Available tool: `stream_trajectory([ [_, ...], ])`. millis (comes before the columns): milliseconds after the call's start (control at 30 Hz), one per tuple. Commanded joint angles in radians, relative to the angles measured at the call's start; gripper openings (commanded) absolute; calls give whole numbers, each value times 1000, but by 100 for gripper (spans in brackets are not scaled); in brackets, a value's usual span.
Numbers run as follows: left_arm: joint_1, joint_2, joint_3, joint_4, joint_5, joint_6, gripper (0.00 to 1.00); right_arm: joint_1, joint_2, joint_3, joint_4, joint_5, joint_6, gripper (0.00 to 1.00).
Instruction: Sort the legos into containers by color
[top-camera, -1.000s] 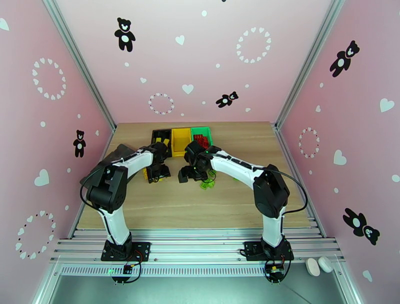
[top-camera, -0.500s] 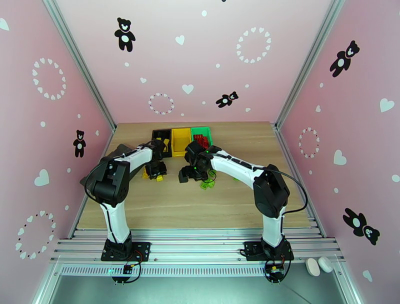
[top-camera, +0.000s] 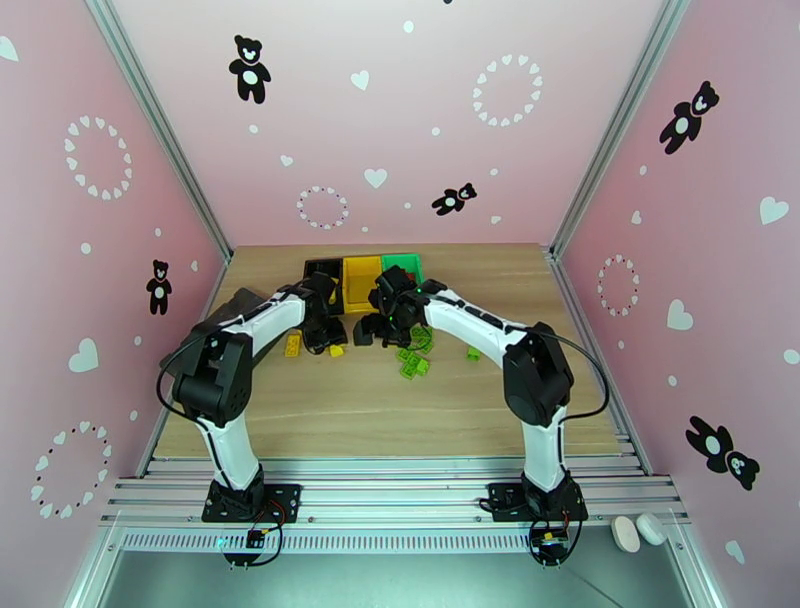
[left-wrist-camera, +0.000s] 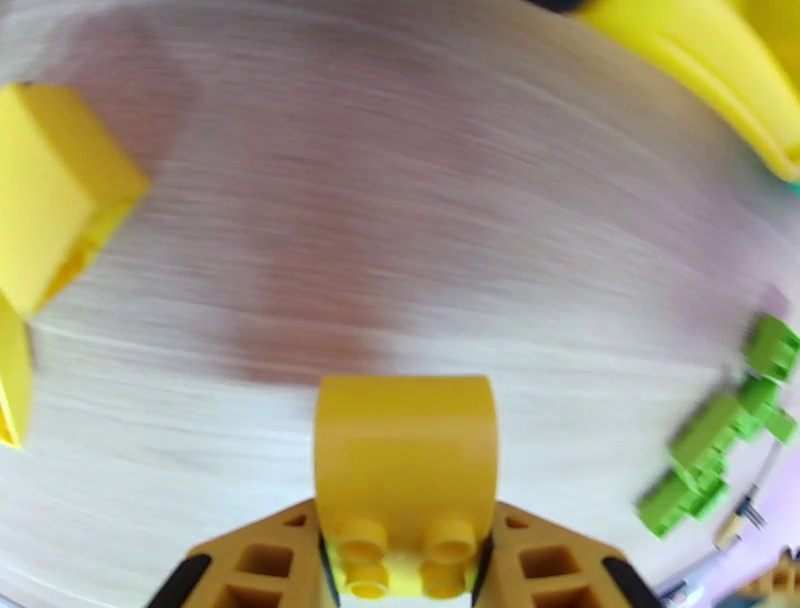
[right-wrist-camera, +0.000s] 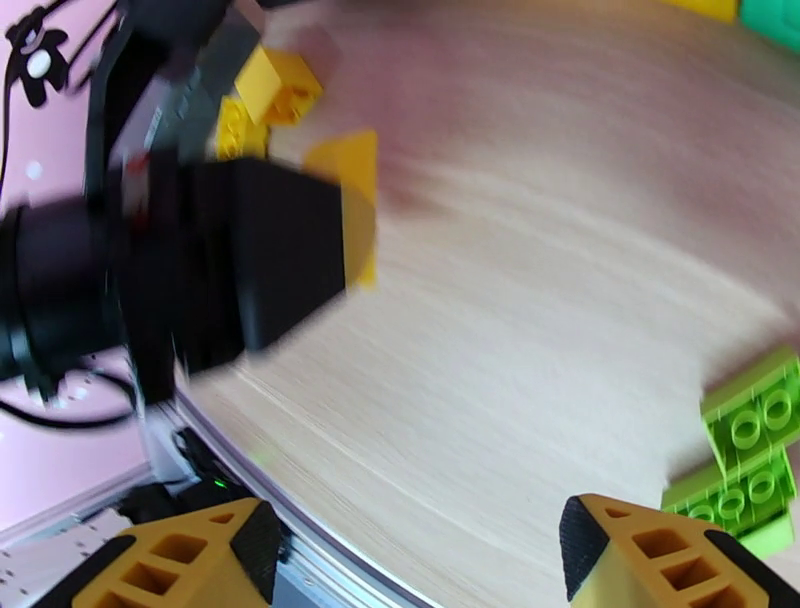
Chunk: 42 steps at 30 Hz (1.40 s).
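Observation:
My left gripper (left-wrist-camera: 405, 522) is shut on a yellow lego (left-wrist-camera: 405, 440), held a little above the table. From above, this gripper (top-camera: 330, 338) hangs just in front of the black bin (top-camera: 320, 268) and the yellow bin (top-camera: 360, 280). The green bin (top-camera: 402, 264) ends the row on the right. My right gripper (right-wrist-camera: 425, 540) is open and holds nothing; from above it (top-camera: 375, 330) sits in front of the yellow bin. Green legos (top-camera: 414, 352) lie in a cluster to its right, also seen as green legos (right-wrist-camera: 755, 450). More yellow legos (left-wrist-camera: 50, 225) lie to the left.
A dark grey tray (top-camera: 228, 312) sits at the table's left edge under the left arm. One green lego (top-camera: 473, 353) lies apart to the right. The left gripper's black body (right-wrist-camera: 230, 260) is close to my right gripper.
The left gripper shut on a yellow lego and carried it right and back toward the bins. The right gripper pulled back toward the bins, uncovering the green cluster.

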Motion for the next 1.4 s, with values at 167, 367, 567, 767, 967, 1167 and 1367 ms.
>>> stream_trajectory([
  [167, 68, -4, 142, 19, 148, -25, 31, -37, 146, 224, 32, -144, 47, 78],
  [367, 133, 73, 318, -51, 117, 0, 32, -63, 249, 377, 36, -188, 81, 77],
  [567, 192, 198, 542, -121, 62, 3, 32, -87, 320, 479, 34, -208, 108, 77],
  [767, 216, 375, 819, -219, 19, 16, 38, -107, 328, 497, 25, -205, 111, 77],
  [967, 217, 473, 1001, -288, 7, 28, 63, -113, 311, 493, -20, -181, 79, 77],
  [1167, 216, 378, 879, -248, -4, 45, 78, -108, 260, 421, -27, -154, 54, 78],
  [1367, 214, 186, 603, -171, -44, 63, 78, -91, 196, 323, -19, -124, 35, 78],
])
